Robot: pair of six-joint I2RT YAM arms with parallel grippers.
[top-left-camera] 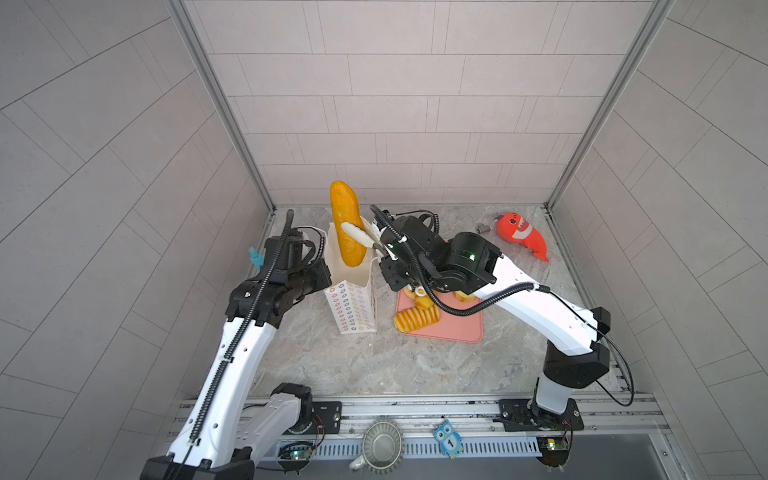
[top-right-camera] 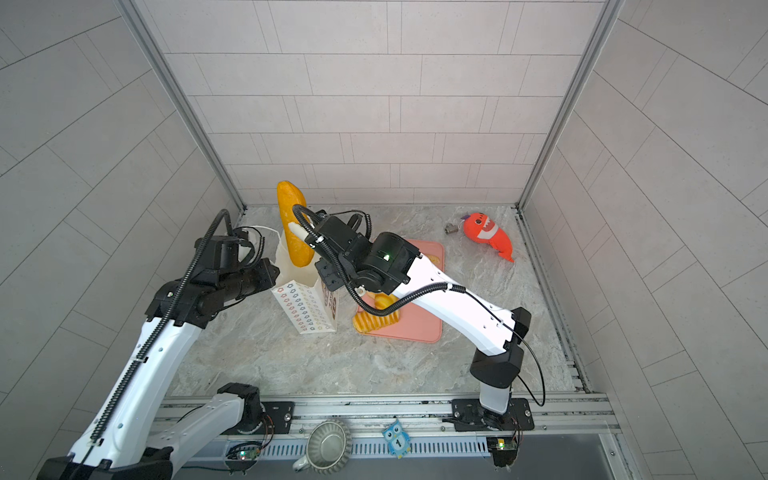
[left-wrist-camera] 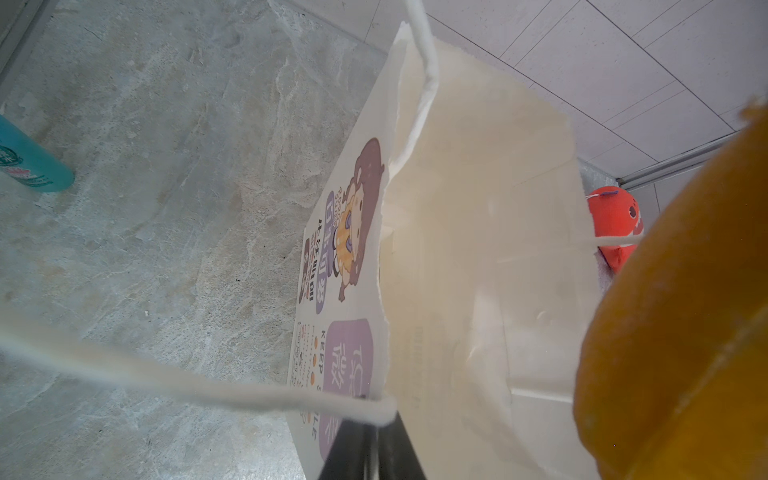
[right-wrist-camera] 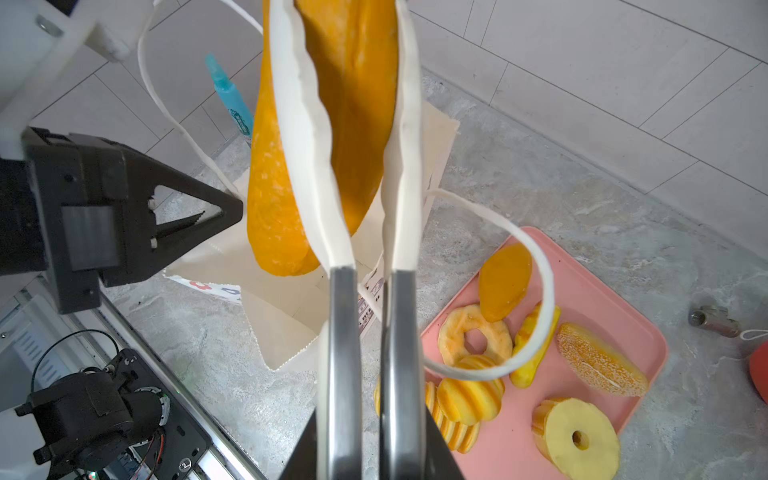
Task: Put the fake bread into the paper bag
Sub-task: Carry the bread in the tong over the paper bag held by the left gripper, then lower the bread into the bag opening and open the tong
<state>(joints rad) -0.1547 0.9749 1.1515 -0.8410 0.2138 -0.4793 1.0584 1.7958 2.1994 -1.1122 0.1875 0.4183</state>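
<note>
**Insertion of a long loaf.** The right gripper (top-left-camera: pixel 349 229) holds a long golden-orange toy baguette (top-left-camera: pixel 347 253) nearly upright. Its two long white-sheathed fingers (right-wrist-camera: pixel 309 124) are closed across the loaf at about mid-length. The lower end, below the fingers, sits inside the mouth of the tall white paper carrier bag (top-left-camera: pixel 353 309). The upper half rises well clear above them.

Opposite, the left gripper (right-wrist-camera: pixel 230 211) has its black serrated jaws drawn narrow on the bag's rim, at the root of one white cord handle (left-wrist-camera: pixel 166 378). It appears to pinch the paper so that the mouth is held open. The second cord handle (right-wrist-camera: pixel 540 291) curls free just beside the right fingers.

Below and behind the right wrist lies a flat pink tray (top-left-camera: pixel 457 330) with the remaining pieces:
- a ring doughnut (right-wrist-camera: pixel 473 338)
- a thicker pale ring (right-wrist-camera: pixel 577 440)
- a ridged roll (right-wrist-camera: pixel 471 395)
- a seeded oval bun (right-wrist-camera: pixel 602 361)
- a smooth oval loaf (right-wrist-camera: pixel 505 282)

**Handling, as judged.** The baguette looks light and slightly yielding, with a matt skin unlikely to slip. It seems longer than the bag is deep, so once released it will probably lean on the rim, and it could tip the thin-walled bag. A hold at mid-length, as here, leaves the lower end free to enter. The smaller pieces are best taken across their narrow width, and the rings across one side of the band.
</note>
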